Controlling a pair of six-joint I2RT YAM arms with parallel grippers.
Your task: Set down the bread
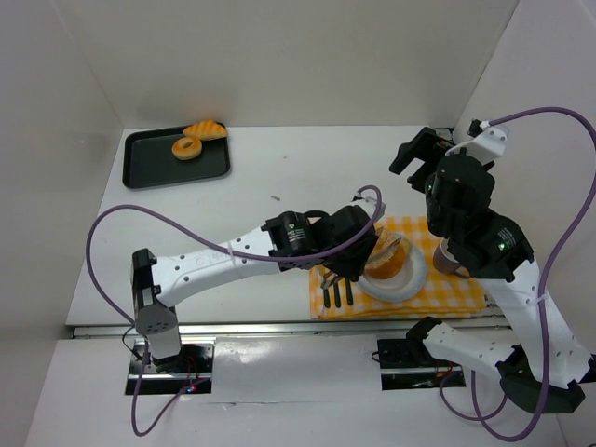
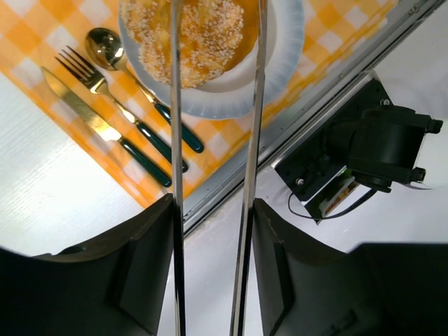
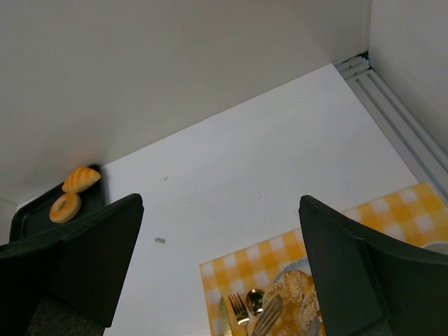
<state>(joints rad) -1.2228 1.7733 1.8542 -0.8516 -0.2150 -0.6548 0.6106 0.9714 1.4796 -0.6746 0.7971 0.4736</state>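
now tongs [image 2: 175, 140] in left claw [image 2: 213, 231] overhang bread [image 2: 210, 35] on plate [image 2: 280, 63].

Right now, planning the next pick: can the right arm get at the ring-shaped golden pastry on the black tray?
Probably not. The black tray with the ring-shaped golden pastry sits in the far left corner; the right gripper hangs open at far right. Nothing blocks the way, but the stretch looks too long.

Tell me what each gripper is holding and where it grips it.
Left gripper holds metal tongs, fingers pressing their two arms near the handle end; the tips reach the bread on the plate. Right gripper is open, holding nothing.
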